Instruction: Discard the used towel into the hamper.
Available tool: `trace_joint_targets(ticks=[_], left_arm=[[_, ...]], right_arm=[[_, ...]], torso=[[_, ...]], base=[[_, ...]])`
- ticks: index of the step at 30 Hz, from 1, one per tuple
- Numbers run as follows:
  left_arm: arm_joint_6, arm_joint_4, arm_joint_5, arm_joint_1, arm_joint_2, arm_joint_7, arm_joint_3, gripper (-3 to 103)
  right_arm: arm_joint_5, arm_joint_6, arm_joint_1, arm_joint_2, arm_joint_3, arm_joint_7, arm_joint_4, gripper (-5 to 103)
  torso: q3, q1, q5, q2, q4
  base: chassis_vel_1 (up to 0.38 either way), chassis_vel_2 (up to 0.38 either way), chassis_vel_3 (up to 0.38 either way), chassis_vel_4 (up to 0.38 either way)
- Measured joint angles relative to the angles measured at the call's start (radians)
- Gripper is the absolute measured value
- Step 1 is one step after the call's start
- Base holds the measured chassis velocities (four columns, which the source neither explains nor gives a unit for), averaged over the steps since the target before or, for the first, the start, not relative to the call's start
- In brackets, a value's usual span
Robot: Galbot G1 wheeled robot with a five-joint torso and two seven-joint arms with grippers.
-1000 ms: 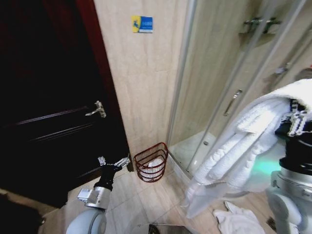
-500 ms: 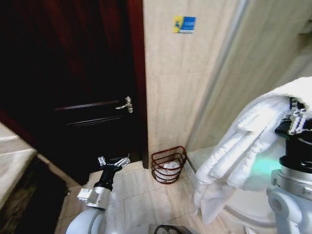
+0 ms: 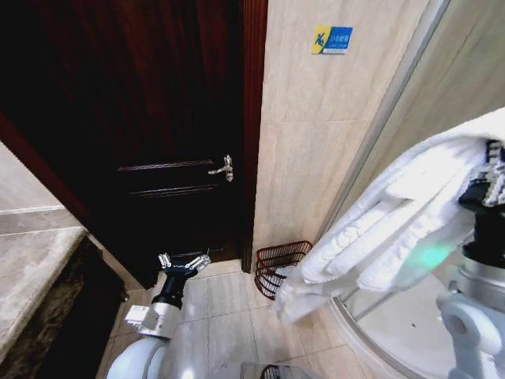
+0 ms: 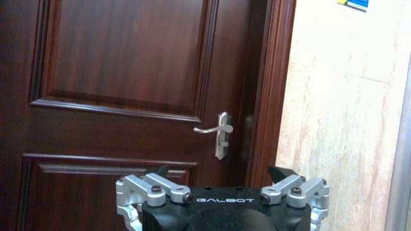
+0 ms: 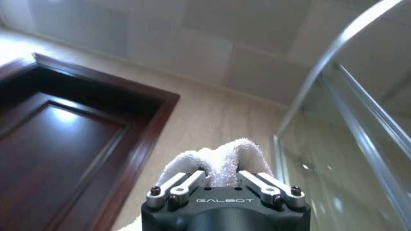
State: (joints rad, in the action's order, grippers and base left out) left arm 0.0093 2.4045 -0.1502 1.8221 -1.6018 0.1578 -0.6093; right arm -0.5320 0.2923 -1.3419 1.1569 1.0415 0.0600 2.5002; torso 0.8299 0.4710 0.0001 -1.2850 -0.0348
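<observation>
In the head view, the right gripper [image 3: 495, 178] is holding the towel [image 3: 394, 229] raised, its tail hanging in front of the hamper [image 3: 278, 264] on the floor by the door [image 3: 158, 118]; the left gripper [image 3: 184, 262] is idling low, jaws apart. In the left wrist view, that gripper [image 4: 222, 180] is facing the door handle [image 4: 218, 134], gripping nothing. In the right wrist view, the right gripper [image 5: 222, 180] is clamping a towel fold [image 5: 218, 161], securing it for carrying.

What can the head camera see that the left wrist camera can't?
Head view alone: the red wire hamper on the floor by the wall, the white towel held up by the right gripper, and the stone counter. Left wrist view alone: a close look at the left gripper, its fingers spread open. Both share the dark wooden door with its silver handle, the tiled wall and the blue sign.
</observation>
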Motion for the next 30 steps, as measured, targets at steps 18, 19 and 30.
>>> trace_joint_targets(ticks=[18, 19, 30], left_arm=[[0.0, 0.0, 0.0, 0.0, 0.0, 0.0, 0.0, 100], [0.0, 0.0, 0.0, 0.0, 0.0, 0.0, 0.0, 100], [0.0, 0.0, 0.0, 0.0, 0.0, 0.0, 0.0, 100]], right_arm=[[-0.141, -0.086, 0.233, -0.152, -0.046, 0.004, -0.084, 9], [-0.155, -0.088, 0.248, -0.163, -0.05, 0.002, -0.091, 9], [-0.208, -0.095, 0.429, -0.238, -0.093, 0.007, -0.224, 9]], torso=[[0.0, 0.0, 0.0001, 0.0, 0.0002], [0.0, 0.0, 0.0, 0.0, 0.0], [0.0, 0.0, 0.0, 0.0, -0.0002]], base=[[0.0, 0.0, 0.0, 0.0], [0.0, 0.0, 0.0, 0.0], [-0.016, 0.017, 0.019, -0.018]])
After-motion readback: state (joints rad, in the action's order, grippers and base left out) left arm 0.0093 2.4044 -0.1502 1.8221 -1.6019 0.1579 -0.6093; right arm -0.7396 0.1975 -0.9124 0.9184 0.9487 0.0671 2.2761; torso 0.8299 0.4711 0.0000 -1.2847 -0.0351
